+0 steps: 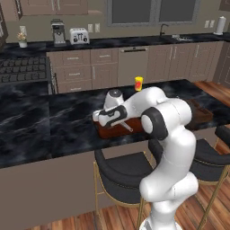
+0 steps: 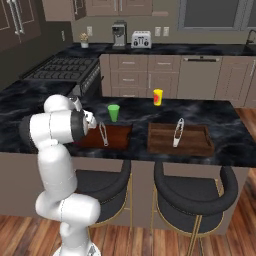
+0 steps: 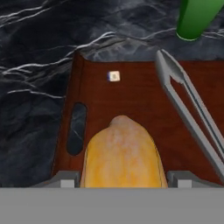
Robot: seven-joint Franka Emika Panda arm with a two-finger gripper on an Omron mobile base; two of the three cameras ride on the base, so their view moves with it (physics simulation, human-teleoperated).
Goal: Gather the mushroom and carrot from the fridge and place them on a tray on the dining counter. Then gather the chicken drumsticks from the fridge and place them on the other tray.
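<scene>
Hand view, drumstick (image 3: 123, 153): a golden-brown piece is seen between the two finger tips (image 3: 62, 180), pale end pointed away, so the gripper (image 3: 122, 181) is clasped about it.
Hand view, tray (image 3: 135, 100): a red-brown tray is seen under the drumstick, with a slot handle at its left wall; whether the drumstick touches the tray cannot be told.
Hand view, tongs (image 3: 188, 109): grey tongs are laid on the tray, right of the drumstick.
Hand view, cup (image 3: 197, 17): a green cup is stood on the marble past the tray's far right corner.
Left base view, arm: the arm is bent over the counter (image 1: 40, 130), its hand lowered over the tray (image 1: 108, 131); a yellow cup (image 1: 139, 82) is seen behind it.
Left base view, stools: a black stool (image 1: 121, 173) is tucked under the counter edge.
Right base view, trays: the near tray (image 2: 112, 136) is beside the hand, with tongs (image 2: 103, 134) on it; a second tray (image 2: 177, 140), darker, lies to its right and carries tongs of its own (image 2: 178, 132).
Right base view, cups: the green cup (image 2: 114, 113) is stood just behind the near tray, the yellow cup (image 2: 158, 97) further back.
</scene>
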